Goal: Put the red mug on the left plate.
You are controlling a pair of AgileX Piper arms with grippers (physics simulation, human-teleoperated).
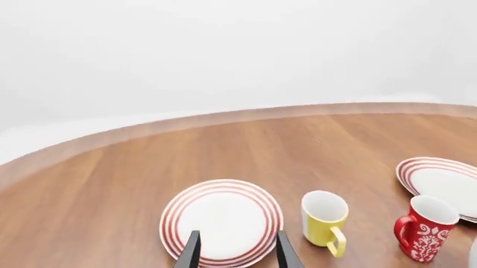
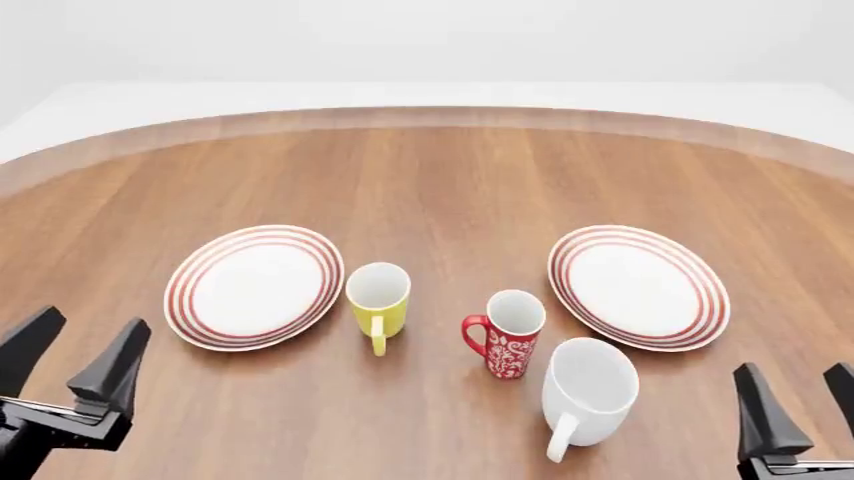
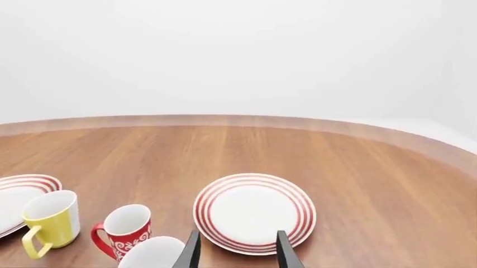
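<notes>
The red mug [image 2: 506,334] with a white swirly pattern stands upright near the table's middle, its handle pointing left; it also shows in both wrist views [image 1: 423,228] [image 3: 124,231]. The left plate [image 2: 254,286], white with red rings, lies bare at the left [image 1: 221,221] [image 3: 17,199]. My left gripper [image 2: 78,351] hovers open near the front left corner, short of that plate. At the front right my right gripper [image 2: 803,392] is open too, well apart from the mug. Neither holds anything.
A yellow mug [image 2: 379,300] stands between the left plate and the red mug. A larger plain white mug [image 2: 586,391] sits just right of and in front of the red mug. A second ringed plate [image 2: 639,285] lies at the right.
</notes>
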